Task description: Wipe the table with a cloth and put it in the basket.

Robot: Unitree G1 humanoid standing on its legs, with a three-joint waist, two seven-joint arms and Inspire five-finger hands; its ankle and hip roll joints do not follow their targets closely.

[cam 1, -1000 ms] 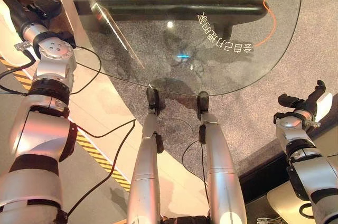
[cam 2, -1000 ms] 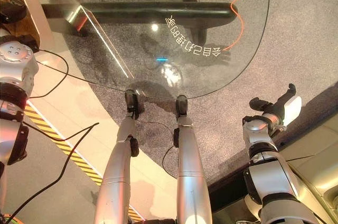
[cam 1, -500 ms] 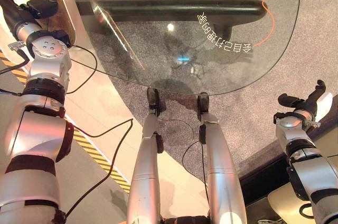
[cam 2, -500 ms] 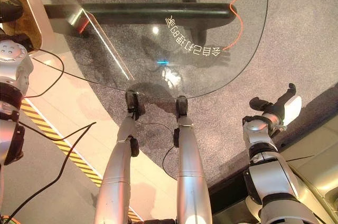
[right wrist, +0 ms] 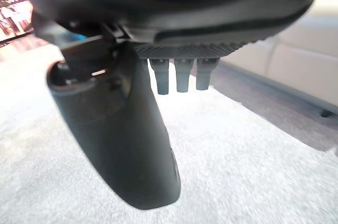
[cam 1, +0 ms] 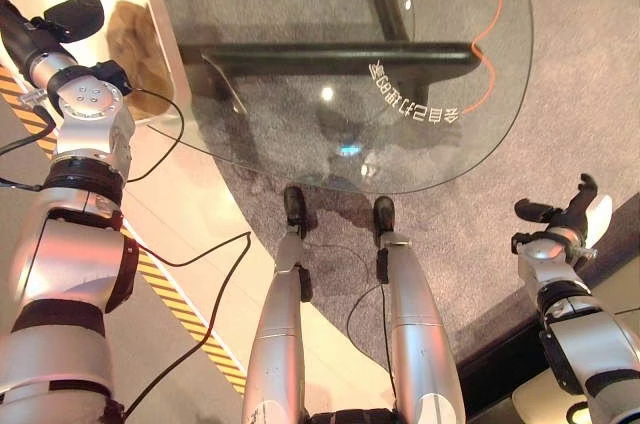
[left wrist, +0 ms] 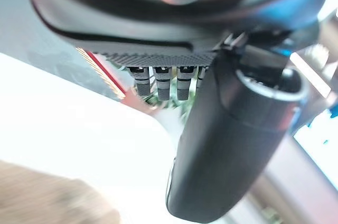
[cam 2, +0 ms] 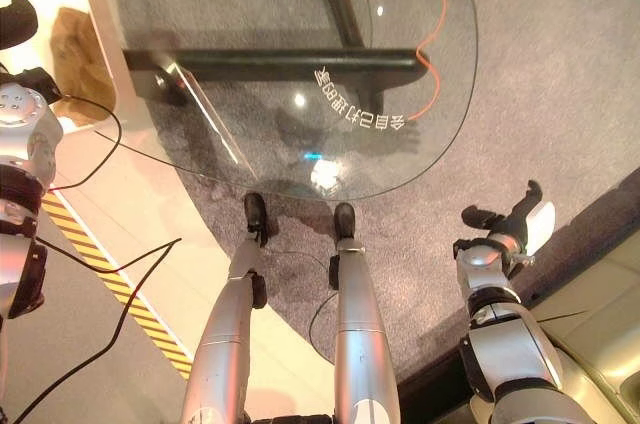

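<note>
Glass table [cam 1: 300, 64] ahead; brown cloth [cam 1: 138, 39] beside left hand [cam 1: 68, 14]; orange cord [cam 1: 480, 34] beneath.

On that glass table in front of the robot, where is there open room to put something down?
Nearly all of the glass table is bare, from its near curved edge to the white print. A brown cloth lies just off its left edge, beside the left hand. An orange cable shows at the right rim. The right hand hangs open over carpet, clear of the table.
</note>
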